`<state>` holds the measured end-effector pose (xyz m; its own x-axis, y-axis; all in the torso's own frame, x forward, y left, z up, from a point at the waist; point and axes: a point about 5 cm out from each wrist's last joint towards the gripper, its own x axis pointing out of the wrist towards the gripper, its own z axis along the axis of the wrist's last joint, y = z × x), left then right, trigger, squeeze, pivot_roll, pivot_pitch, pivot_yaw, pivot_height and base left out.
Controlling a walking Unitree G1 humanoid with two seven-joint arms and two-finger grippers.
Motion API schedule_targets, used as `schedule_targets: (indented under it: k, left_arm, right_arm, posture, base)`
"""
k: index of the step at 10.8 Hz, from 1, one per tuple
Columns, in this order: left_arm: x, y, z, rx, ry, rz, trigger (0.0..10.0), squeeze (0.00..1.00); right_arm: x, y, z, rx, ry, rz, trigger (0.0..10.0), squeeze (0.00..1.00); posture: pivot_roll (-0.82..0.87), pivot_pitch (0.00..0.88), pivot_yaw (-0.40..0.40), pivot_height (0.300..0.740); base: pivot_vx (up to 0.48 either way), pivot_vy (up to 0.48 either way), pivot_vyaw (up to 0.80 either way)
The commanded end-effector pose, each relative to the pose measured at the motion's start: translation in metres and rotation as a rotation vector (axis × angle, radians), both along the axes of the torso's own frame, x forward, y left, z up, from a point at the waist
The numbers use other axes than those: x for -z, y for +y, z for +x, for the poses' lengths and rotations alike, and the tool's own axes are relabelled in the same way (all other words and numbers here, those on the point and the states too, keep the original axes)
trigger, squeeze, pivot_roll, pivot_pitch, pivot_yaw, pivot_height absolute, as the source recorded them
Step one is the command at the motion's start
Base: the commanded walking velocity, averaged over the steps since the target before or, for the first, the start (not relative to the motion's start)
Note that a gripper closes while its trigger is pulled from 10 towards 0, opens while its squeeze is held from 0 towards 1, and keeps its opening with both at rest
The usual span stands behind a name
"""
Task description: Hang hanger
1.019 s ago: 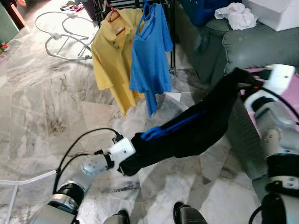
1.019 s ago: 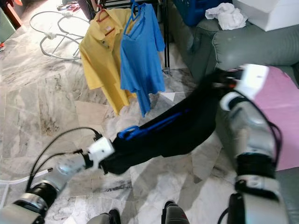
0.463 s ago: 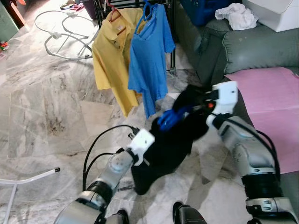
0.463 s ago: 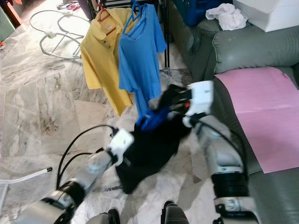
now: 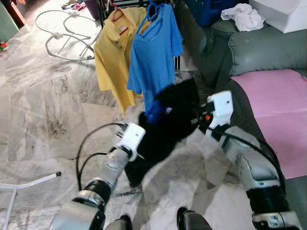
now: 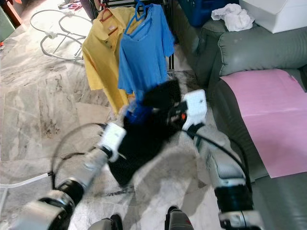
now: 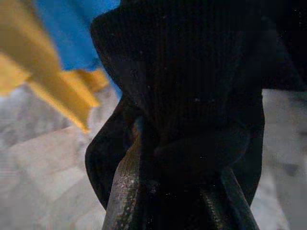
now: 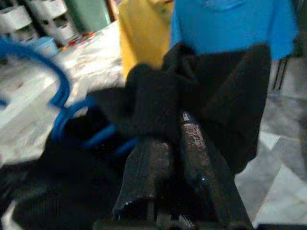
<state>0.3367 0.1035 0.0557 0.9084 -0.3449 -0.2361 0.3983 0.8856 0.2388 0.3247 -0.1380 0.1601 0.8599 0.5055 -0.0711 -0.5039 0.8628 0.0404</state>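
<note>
Two grippers clamp one black garment (image 5: 165, 124); two shirts hang behind.

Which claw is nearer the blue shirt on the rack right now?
Right. The right claw pinches the black garment just below the blue shirt, close under its hem. The left claw grips the garment's left side.

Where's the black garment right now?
In the head views, the black garment is held up between the left end effector and the right end effector, just in front of the hanging blue shirt.
</note>
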Motion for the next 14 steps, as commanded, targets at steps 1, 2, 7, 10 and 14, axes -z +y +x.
schedule_targets:
  k: [1, 2, 7, 10, 14]
  left_arm:
    - [-0.002, 0.014, 0.004, -0.096, -0.002, -0.015, 0.0, 0.00]
    - [-0.005, 0.019, 0.007, -0.145, -0.016, -0.018, 0.0, 0.00]
    - [-0.008, 0.017, 0.009, -0.171, -0.029, -0.042, 0.0, 0.00]
    - [-0.014, 0.024, 0.013, -0.166, -0.049, -0.029, 0.0, 0.00]
    - [-0.025, 0.026, 0.017, -0.056, -0.105, 0.032, 0.0, 0.00]
  right_arm:
    - [-0.001, 0.009, -0.006, -0.052, -0.003, 0.000, 0.0, 0.00]
    - [0.006, 0.017, -0.011, -0.094, 0.022, -0.013, 0.0, 0.00]
    - [0.048, 0.023, -0.027, -0.150, 0.139, -0.125, 10.0, 0.00]
    - [0.085, 0.004, -0.030, -0.017, 0.193, -0.306, 10.0, 1.00]
    - [0.093, 0.005, -0.041, -0.171, 0.109, -0.397, 10.0, 1.00]
  posture:
    - [-0.24, 0.196, 0.052, 0.740]
    - [-0.24, 0.197, 0.051, 0.740]
    - [-0.24, 0.195, 0.045, 0.740]
    - [-0.23, 0.189, 0.048, 0.740]
    - [-0.23, 0.183, 0.052, 0.740]
  base:
    - [0.000, 0.000, 0.00]
    - [0.000, 0.000, 0.00]
    - [0.000, 0.000, 0.00]
    - [0.000, 0.000, 0.00]
    - [0.000, 0.000, 0.00]
